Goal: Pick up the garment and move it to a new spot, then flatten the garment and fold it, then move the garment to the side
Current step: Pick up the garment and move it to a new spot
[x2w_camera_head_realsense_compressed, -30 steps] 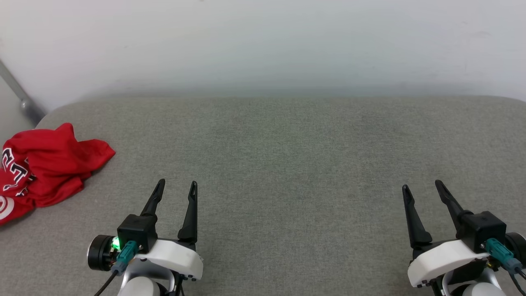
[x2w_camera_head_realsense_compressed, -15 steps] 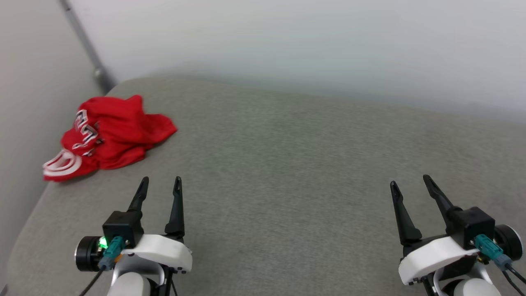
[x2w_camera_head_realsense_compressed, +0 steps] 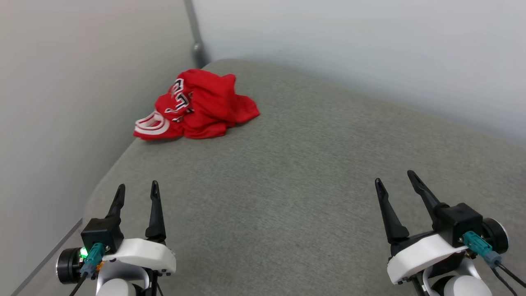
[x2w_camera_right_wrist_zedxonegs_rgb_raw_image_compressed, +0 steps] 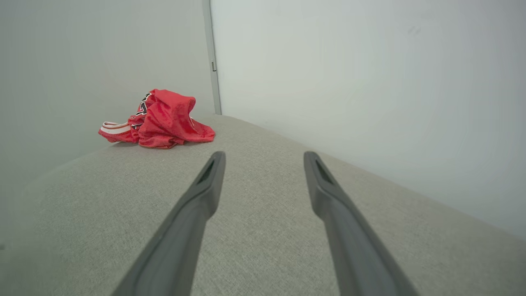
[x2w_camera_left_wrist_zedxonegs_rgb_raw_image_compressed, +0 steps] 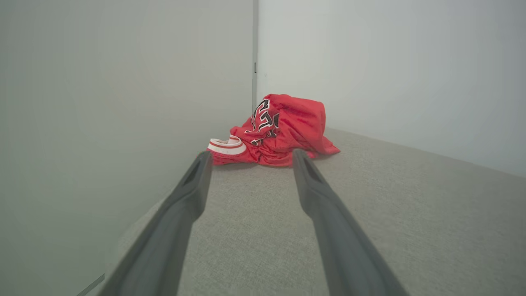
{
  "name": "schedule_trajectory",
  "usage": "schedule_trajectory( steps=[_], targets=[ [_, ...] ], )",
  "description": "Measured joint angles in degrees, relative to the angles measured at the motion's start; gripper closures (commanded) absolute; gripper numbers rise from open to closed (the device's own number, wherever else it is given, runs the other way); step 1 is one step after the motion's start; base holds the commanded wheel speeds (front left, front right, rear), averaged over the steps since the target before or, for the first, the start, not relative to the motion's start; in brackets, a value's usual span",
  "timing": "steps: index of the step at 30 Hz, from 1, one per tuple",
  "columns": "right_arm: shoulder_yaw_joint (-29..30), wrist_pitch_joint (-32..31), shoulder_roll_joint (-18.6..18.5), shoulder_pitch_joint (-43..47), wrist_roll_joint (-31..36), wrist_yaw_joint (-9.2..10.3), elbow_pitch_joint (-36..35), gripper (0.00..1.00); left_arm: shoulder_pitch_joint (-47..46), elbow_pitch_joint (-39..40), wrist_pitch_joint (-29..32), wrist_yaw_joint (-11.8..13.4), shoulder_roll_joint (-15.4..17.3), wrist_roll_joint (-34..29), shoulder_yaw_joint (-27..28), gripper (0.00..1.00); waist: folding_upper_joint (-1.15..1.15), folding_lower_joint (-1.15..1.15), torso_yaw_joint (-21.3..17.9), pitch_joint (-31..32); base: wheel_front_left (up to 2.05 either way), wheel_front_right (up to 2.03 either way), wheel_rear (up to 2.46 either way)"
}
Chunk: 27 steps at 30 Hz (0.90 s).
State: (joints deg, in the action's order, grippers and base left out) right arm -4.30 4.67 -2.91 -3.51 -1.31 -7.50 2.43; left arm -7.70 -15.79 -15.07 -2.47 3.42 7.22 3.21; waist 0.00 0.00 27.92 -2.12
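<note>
1. Garment (x2w_camera_head_realsense_compressed: 197, 105) is lying in a crumpled heap on the grey padded surface (x2w_camera_head_realsense_compressed: 296, 176), at its far left corner, where two pale walls are meeting at a grey corner post (x2w_camera_head_realsense_compressed: 196, 37)
2. Red cloth is bunching upward. Black white-outlined lettering (x2w_camera_head_realsense_compressed: 178, 98) is showing on the heap's left part, and a white red-striped trim band (x2w_camera_head_realsense_compressed: 151, 123) is resting at its near left edge, close to the left wall (x2w_camera_head_realsense_compressed: 61, 102)
3. Left gripper (x2w_camera_head_realsense_compressed: 137, 192) is sitting at the lower left of the head view, above the near left edge of the surface, with its jaws standing apart and nothing between them
4. Relative to the left gripper, the garment is lying ahead and slightly to the right, well apart from it. In the left wrist view the heap is appearing just beyond the two fingertips (x2w_camera_left_wrist_zedxonegs_rgb_raw_image_compressed: 204, 158), spanning the gap between them
5. Right gripper (x2w_camera_head_realsense_compressed: 395, 181) is sitting at the lower right of the head view, above the surface, with its jaws likewise spread and holding nothing
6. Relative to the right gripper, the garment is lying far ahead and well to the left. In the right wrist view the heap is appearing to the upper left of the fingers
7. Bare grey surface is separating both grippers from the cloth, and neither is touching it
</note>
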Motion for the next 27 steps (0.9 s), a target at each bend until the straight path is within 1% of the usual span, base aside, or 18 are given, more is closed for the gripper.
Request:
schedule_trajectory(
  steps=[3,5,12,17,22,25,27],
  targets=[
    [-0.75,0.00,0.00,-0.07,-0.25,-0.01,0.01,0.00,0.64,0.51,0.00,0.16,-0.03,0.03,0.85,0.00,0.00,0.00,1.97,-0.04,0.00,0.00,0.00],
    [-1.22,-0.03,0.01,-0.49,-0.25,-0.01,0.08,0.00,0.88,0.94,0.00,0.20,-0.02,0.20,1.45,0.00,0.00,0.00,2.53,-0.36,0.00,0.00,0.00],
    [-1.62,-0.25,0.01,-1.52,-0.12,-0.01,0.75,0.00,0.65,1.60,0.00,0.11,-0.19,0.42,2.31,0.00,0.00,0.00,2.81,-1.38,0.00,0.00,0.00],
    [-0.99,-0.52,0.01,-1.71,0.14,-0.01,0.47,0.00,-2.53,0.60,0.00,-0.58,-0.12,0.55,2.63,0.00,0.00,0.00,2.65,-1.98,0.00,0.00,0.00],
    [-1.14,-2.20,0.02,-3.94,1.58,-0.01,-1.68,0.00,-12.74,-2.78,0.93,-2.10,2.61,3.00,3.66,0.00,0.00,0.00,0.17,-4.87,0.00,0.00,0.00],
    [-1.65,-3.28,0.02,-5.65,1.64,-0.01,-2.75,0.00,-19.44,-3.34,3.85,-2.55,5.15,5.70,5.71,0.00,0.00,0.00,-2.02,-7.34,0.00,0.00,0.00],
    [-2.25,-3.67,0.01,-7.19,2.37,-0.01,-3.55,0.00,-23.51,-3.85,6.98,-3.07,7.86,7.57,7.26,0.00,0.00,0.01,-3.70,-9.26,0.00,0.00,0.00]
  ],
)
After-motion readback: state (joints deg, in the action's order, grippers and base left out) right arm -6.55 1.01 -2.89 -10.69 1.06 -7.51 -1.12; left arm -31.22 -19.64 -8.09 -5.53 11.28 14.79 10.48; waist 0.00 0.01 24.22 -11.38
